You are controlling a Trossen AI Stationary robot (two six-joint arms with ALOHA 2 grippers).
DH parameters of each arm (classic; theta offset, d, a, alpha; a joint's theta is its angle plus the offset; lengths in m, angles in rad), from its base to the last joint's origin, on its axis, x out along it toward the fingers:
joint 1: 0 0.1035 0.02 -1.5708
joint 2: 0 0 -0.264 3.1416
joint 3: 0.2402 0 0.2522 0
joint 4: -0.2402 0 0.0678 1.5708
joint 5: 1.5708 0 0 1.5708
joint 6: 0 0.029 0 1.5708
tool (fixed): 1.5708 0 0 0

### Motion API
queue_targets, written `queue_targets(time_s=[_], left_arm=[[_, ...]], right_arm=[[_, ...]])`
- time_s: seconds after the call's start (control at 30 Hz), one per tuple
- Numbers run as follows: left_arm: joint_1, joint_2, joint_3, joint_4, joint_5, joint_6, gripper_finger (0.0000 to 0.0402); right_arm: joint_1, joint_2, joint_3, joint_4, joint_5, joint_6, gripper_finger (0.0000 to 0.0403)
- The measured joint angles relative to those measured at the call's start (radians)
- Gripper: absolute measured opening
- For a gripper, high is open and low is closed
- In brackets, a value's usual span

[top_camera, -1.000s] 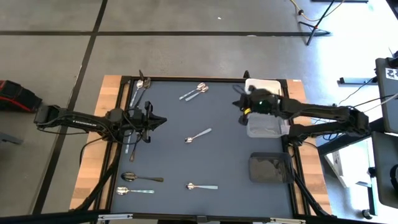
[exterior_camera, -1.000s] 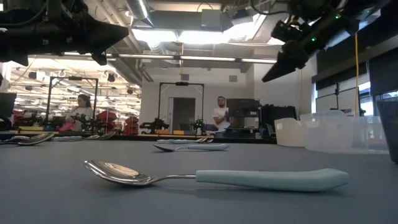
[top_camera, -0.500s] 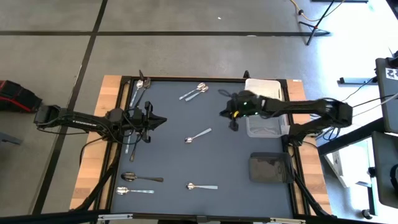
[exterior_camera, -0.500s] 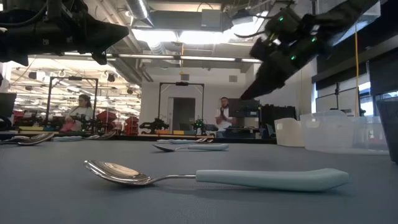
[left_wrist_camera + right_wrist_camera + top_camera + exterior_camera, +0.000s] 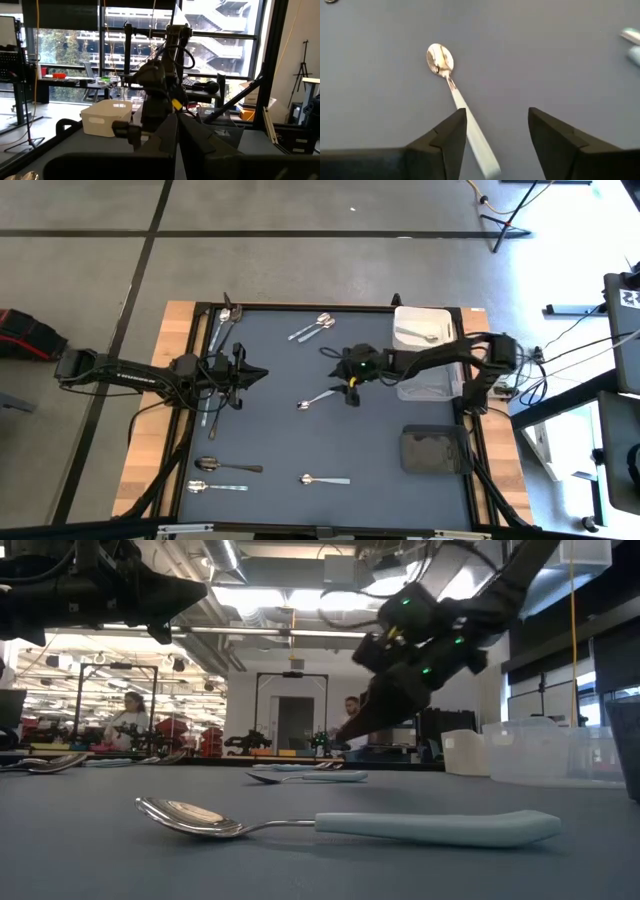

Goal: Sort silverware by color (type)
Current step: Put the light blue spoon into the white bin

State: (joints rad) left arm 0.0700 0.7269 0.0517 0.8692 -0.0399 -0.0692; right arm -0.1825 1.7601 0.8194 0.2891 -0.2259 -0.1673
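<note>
One spoon lies under the right tool, open and empty; closing off-centre could flick it away.

The right gripper hangs with fingers spread above the slim silver spoon with a pale handle at mid-mat; bare grey mat lies all round that spoon, so nothing crowds it; the nearest other pieces, a pair of silver spoons toward the far edge, lie well apart; the white bin, the clear bin and the dark bin line the right edge; the left gripper hovers over the left edge, near the cluster of dark and silver pieces.
</note>
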Motion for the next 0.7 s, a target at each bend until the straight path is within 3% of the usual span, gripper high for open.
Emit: queue_targets(time_s=[0.3, 0.7], left_arm=[[0.000, 0.002, 0.000, 0.008, 0.000, 0.000, 0.0011], [0.000, 0.007, 0.000, 0.007, -0.002, 0.001, 0.0011]], right_arm=[[0.000, 0.184, 0.117, 0.002, -0.148, -0.002, 0.0170], [-0.002, 0.272, 0.139, 0.024, -0.160, -0.053, 0.0096]])
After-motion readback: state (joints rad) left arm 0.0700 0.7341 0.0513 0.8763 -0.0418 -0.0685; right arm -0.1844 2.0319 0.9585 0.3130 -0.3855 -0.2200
